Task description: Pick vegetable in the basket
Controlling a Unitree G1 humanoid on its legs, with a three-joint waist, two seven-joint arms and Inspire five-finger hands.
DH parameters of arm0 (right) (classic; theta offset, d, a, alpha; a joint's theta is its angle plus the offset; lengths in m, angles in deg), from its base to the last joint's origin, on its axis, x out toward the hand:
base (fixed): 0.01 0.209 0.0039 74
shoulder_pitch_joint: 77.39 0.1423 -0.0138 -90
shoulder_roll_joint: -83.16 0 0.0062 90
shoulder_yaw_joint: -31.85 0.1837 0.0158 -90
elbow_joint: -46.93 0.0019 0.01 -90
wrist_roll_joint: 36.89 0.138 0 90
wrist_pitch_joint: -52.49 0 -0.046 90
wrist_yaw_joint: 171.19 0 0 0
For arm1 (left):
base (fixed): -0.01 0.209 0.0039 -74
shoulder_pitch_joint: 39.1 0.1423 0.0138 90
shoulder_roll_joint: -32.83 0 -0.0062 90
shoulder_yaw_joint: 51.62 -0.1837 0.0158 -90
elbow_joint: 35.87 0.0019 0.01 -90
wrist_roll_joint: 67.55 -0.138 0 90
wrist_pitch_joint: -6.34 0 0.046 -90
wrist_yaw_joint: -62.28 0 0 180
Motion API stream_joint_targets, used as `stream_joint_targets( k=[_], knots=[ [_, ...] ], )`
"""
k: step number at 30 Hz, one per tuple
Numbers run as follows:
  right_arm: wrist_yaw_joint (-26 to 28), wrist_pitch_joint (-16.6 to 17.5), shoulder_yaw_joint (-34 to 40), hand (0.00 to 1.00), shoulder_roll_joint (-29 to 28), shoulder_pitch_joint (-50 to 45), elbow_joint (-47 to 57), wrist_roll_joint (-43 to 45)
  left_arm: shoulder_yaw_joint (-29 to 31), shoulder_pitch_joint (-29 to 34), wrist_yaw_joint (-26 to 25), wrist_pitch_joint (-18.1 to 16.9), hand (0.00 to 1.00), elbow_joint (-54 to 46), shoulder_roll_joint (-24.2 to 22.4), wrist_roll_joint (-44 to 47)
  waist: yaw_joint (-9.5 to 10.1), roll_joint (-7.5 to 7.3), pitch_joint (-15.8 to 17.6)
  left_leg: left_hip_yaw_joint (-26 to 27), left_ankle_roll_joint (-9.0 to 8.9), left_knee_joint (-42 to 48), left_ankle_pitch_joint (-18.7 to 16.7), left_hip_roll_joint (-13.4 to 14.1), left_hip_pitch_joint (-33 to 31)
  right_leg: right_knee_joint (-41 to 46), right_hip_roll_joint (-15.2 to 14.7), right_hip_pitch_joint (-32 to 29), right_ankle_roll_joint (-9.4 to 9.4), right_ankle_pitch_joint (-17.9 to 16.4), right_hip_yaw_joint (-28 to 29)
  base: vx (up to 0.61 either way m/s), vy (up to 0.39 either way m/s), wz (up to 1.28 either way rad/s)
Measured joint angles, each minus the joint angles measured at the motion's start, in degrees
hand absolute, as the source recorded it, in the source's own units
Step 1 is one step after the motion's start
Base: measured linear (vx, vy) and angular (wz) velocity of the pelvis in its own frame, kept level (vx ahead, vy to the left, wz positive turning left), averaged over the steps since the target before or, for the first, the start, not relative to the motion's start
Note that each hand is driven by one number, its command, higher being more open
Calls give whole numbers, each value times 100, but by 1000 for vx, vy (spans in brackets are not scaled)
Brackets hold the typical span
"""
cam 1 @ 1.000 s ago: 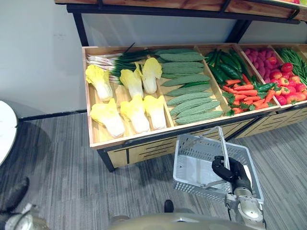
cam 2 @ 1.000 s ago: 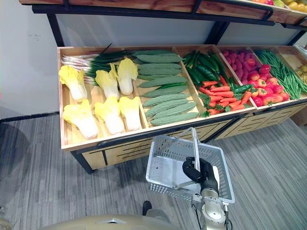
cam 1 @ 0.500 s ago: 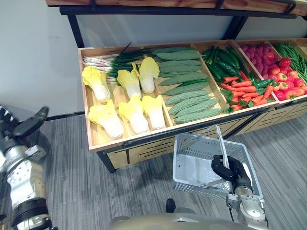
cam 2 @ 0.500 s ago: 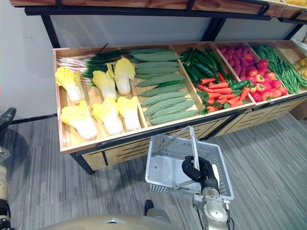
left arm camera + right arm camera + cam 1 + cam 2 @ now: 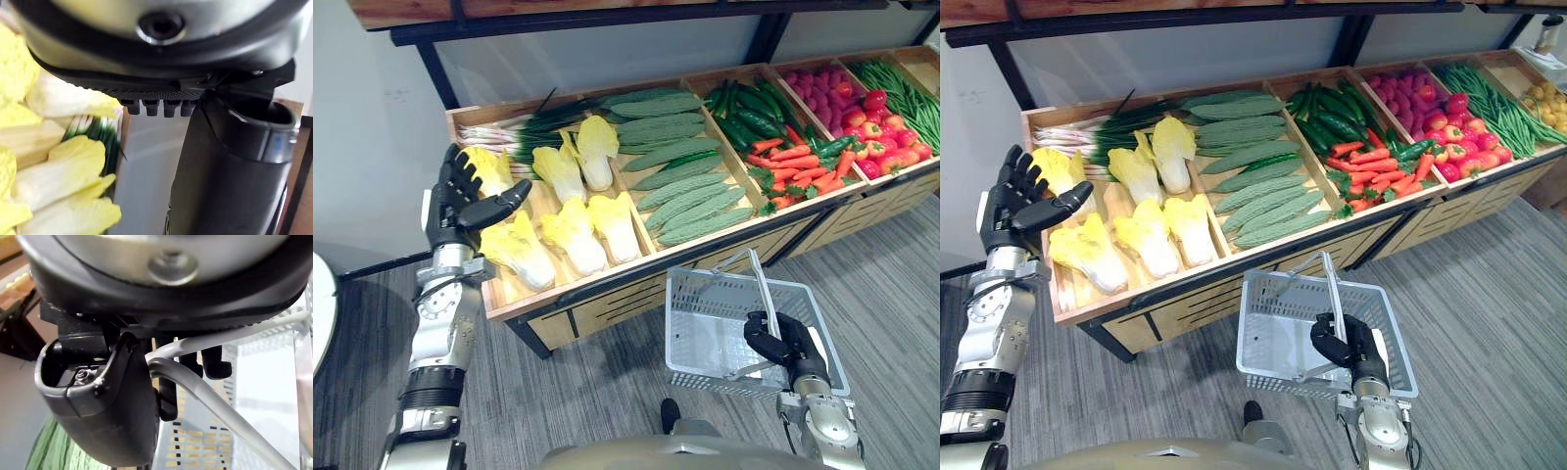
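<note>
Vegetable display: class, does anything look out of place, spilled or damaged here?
Slightly: one dark smooth cucumber lies among the pale bumpy gourds, outside its own bin. Nothing looks spilled or damaged.

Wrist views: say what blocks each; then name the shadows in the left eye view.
Left wrist view: the left hand and its thumb cover much, cabbages showing past. Right wrist view: the right hand, curled round the basket handle, blocks much too; the basket is brightly lit. Left eye view: shadow on the floor under the display stand.
</note>
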Motion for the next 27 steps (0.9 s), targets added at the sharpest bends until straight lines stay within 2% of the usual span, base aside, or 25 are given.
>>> stream_joint_targets(
  k=[2,14,17,22,27],
  knots=[
    [-9,0,4,0,0,0,1,2,-48,-2,5,2,100,-70,-45,10,-66,3,2,9,2,-1,1,1,-10,-45,3,1,0,37,5,0,0,0],
    [-6,0,4,0,1,-14,20,2,-440,-1,2,29,100,-183,-252,9,-77,40,27,49,14,9,8,-2,-84,-224,0,1,-2,174,25,-4,2,-1],
    [-6,0,5,0,1,-17,34,3,-469,-1,-27,138,100,-193,-351,5,-80,65,73,64,14,9,8,-2,-91,-268,1,4,-1,204,38,0,4,-1],
    [-6,0,46,0,1,-43,73,3,-445,-1,-138,140,100,-460,-379,4,-91,92,141,64,14,8,8,-4,-84,-267,-2,3,5,210,31,0,0,0],
    [-7,0,79,0,1,-44,155,1,-127,-2,-303,134,100,-666,-382,3,-98,124,177,64,15,10,7,-12,-89,-266,-8,8,12,214,20,-7,1,0]
  ],
)
